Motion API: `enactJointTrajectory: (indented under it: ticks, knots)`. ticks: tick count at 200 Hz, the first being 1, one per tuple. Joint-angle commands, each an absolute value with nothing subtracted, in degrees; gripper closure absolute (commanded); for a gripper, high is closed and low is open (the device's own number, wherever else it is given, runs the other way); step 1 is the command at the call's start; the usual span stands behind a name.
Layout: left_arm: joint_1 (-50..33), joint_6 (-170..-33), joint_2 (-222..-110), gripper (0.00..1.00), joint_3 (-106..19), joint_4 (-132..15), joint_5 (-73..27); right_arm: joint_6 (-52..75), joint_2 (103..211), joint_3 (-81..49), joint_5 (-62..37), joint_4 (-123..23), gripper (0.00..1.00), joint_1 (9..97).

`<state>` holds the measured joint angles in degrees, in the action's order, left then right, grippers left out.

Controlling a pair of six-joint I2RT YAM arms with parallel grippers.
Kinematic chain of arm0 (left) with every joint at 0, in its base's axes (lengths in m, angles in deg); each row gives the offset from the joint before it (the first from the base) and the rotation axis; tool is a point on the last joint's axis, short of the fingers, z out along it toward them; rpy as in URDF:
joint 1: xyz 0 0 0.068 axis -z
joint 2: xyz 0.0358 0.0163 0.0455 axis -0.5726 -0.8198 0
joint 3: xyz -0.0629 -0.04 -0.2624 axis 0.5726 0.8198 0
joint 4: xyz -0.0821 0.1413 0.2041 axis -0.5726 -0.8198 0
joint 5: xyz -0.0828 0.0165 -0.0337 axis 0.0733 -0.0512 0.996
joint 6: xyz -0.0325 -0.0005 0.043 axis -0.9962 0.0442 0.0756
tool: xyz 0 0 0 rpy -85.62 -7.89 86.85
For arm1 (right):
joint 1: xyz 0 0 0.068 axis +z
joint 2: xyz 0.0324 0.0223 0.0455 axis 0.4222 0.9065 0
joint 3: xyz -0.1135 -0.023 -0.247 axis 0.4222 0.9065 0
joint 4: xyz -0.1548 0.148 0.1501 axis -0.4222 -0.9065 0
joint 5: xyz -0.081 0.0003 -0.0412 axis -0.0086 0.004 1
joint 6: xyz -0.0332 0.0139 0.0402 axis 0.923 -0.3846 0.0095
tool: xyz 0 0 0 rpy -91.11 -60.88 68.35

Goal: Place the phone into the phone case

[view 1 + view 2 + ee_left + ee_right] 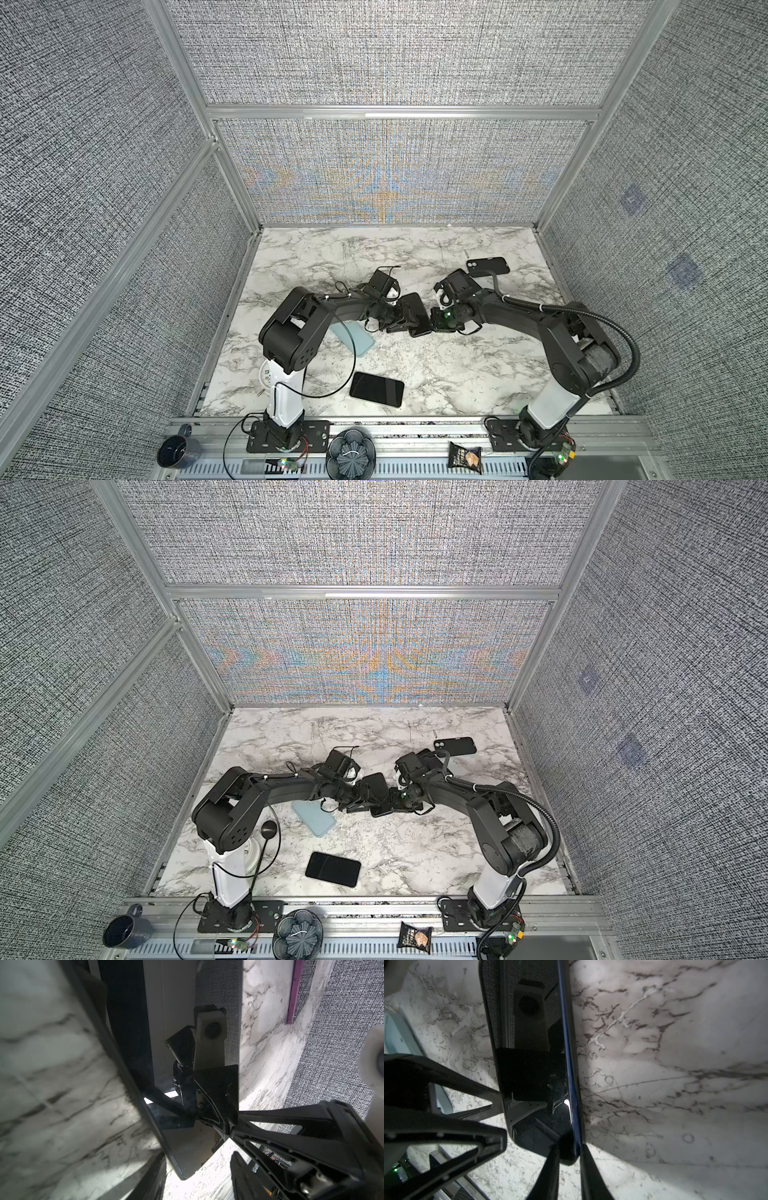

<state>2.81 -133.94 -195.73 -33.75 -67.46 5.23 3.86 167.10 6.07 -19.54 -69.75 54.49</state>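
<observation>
A black phone is held on edge above the middle of the marble table. My right gripper is shut on the phone's near corner. My left gripper is open. The phone's other corner lies between its jaws, with a gap showing on one side. A light blue phone case lies flat, partly under my left forearm. A black case with a camera cut-out lies at the far right.
A second black phone lies flat near the table's front. A white round clock sits by the left arm's base. A mug, a dark ribbed bowl and a snack packet stand on the front rail. Fabric walls enclose three sides.
</observation>
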Motion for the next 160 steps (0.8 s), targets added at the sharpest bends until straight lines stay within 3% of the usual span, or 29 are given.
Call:
enactJointTrajectory:
  ticks: [1,79,160]
  knots:
    - [2.9,-133.4,-196.4,0.49,-33.9,-68.3,4.5,3.5,167.5,6.8,-21.1,-68.7,0.8,54.4]
    - [2.9,-133.4,-197.1,0.5,-34.3,-68.0,4.5,2.4,168.2,10.1,-23.8,-65.4,0.89,54.2]
    - [2.7,-133.1,-196.3,0.51,-33.8,-68.5,3.9,3.3,166.0,9.6,-21.2,-68.4,0.9,54.2]
